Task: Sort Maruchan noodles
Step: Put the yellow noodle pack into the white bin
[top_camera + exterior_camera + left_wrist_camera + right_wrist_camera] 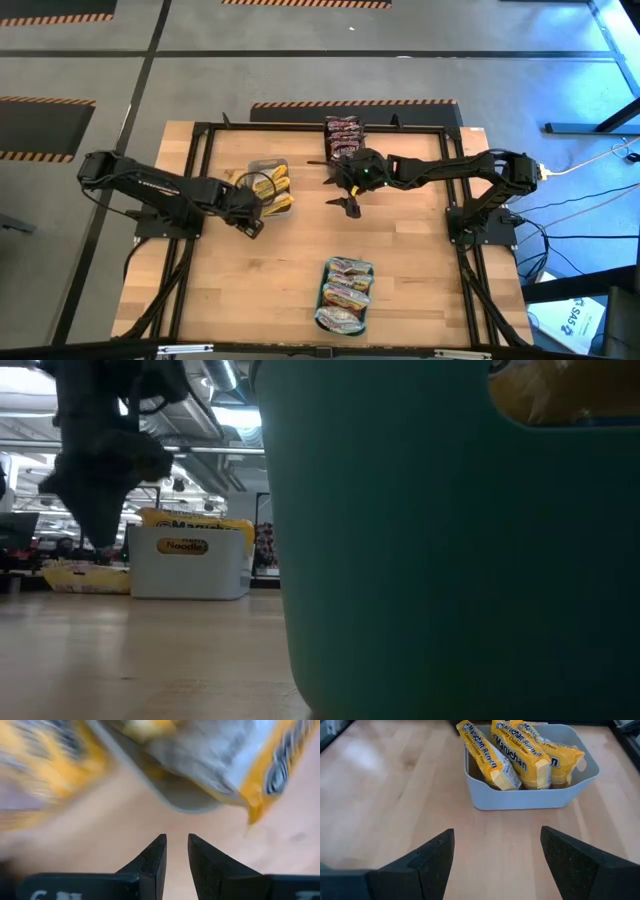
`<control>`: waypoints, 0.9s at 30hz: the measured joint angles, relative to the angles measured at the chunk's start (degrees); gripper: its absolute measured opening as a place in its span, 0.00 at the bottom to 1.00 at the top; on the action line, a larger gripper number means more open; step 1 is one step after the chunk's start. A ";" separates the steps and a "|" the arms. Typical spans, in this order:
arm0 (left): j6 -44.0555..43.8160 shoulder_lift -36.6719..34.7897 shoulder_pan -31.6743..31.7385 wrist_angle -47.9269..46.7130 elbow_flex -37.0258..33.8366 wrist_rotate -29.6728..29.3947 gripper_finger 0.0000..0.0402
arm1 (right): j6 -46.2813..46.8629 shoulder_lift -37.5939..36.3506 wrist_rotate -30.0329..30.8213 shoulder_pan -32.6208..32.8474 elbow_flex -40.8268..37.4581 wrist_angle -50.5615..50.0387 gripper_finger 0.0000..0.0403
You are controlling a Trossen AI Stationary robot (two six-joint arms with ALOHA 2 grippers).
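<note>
1. Left gripper (pixel 252 222), fingers narrowly parted and holding nothing, sits left of centre beside the grey tub (pixel 268 190) of yellow noodles (pixel 522 757)
2. Right gripper (pixel 350 190), wide and empty, stays parked while the left gripper moves

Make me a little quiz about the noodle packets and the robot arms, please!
1. True or false: the yellow packets stand in a grey tub.
2. What holds the pale packets? A) the teal tray B) the grey tub C) a cardboard box
3. Fill in: the jaws of the right gripper are ____ and hold nothing.

Key: 1 true; 2 A; 3 open.
</note>
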 joint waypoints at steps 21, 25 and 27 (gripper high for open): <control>3.13 0.15 20.55 -1.39 -8.45 -19.18 0.18 | 1.39 0.00 -0.38 0.02 0.00 -0.44 0.69; 4.79 0.05 20.33 -0.40 -9.62 -15.45 0.18 | 1.28 0.02 -0.38 0.02 -0.02 -1.60 0.69; 4.69 -0.06 19.22 -1.59 -9.01 -13.22 0.18 | 1.15 0.02 -0.32 -0.02 -0.02 -1.58 0.69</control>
